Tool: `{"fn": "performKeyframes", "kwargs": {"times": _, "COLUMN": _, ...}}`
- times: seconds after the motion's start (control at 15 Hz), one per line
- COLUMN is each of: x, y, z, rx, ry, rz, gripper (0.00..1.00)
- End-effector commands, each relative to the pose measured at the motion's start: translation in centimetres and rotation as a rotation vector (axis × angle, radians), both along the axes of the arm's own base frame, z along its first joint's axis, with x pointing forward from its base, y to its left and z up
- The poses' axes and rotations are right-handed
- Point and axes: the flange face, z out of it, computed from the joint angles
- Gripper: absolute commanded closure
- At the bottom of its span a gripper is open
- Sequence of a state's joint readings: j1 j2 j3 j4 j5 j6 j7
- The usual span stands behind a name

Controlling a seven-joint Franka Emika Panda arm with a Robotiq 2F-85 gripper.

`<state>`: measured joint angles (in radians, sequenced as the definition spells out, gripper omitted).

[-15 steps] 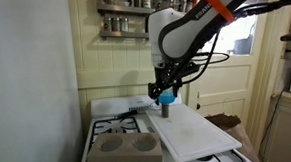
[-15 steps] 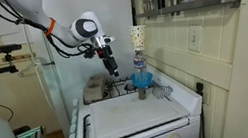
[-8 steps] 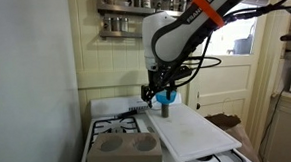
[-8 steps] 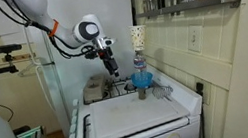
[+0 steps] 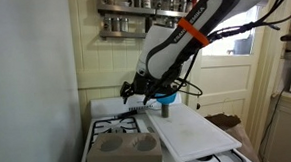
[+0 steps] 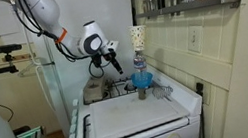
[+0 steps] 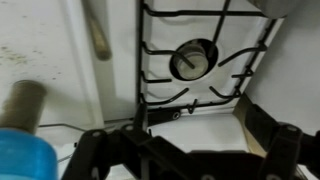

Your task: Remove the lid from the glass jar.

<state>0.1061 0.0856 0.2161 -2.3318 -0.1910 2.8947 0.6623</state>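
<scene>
Claw [image 5: 136,88] hanging wide open and empty, fingers spread apart above the round grey stove burner [image 7: 192,60], which sits just ahead of it in the wrist view, and nothing is gripped at all. Off to its side, well apart from the fingers, stands the small grey glass jar [image 5: 165,111] with its bright blue flared lid [image 5: 165,95] on top, not yet removed. In the wrist view that lid is only a blue blur at the frame's edge. Here's the danger as I read it: the jar looks narrow, tall and unsecured by the flat white board [image 5: 193,134], so a sideways approach could clip it and knock it over. Close off-centre and the flared lid may squirt out of the pads. Pull up with nothing bracing the jar, and the whole jar could rise with its lid.
</scene>
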Motion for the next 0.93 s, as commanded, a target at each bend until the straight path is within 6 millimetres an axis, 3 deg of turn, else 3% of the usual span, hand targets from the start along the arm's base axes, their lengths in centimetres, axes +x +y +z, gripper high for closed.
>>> {"fn": "performKeyframes", "kwargs": {"times": 0.0, "x": 0.8, "y": 4.3, "z": -2.8, "rx": 0.188, "ry": -0.061, "rz": -0.018, "gripper": 0.0}}
{"fn": "performKeyframes", "kwargs": {"times": 0.13, "x": 0.4, "y": 7.9, "z": -4.0, "rx": 0.297, "ry": -0.034, "rz": -0.002, "gripper": 0.0}}
{"fn": "performKeyframes", "kwargs": {"times": 0.33, "x": -0.3, "y": 9.4, "z": -4.3, "rx": 0.3, "ry": 0.055, "rz": 0.029, "gripper": 0.0}}
{"fn": "performKeyframes", "kwargs": {"times": 0.47, "x": -0.6, "y": 8.5, "z": -4.2, "rx": 0.277, "ry": 0.104, "rz": 0.008, "gripper": 0.0}}
{"fn": "performKeyframes", "kwargs": {"times": 0.73, "x": 0.0, "y": 3.9, "z": -3.2, "rx": 0.229, "ry": 0.205, "rz": -0.081, "gripper": 0.0}}
{"fn": "performKeyframes", "kwargs": {"times": 0.87, "x": 0.5, "y": 2.7, "z": -3.2, "rx": 0.214, "ry": 0.276, "rz": -0.079, "gripper": 0.0}}
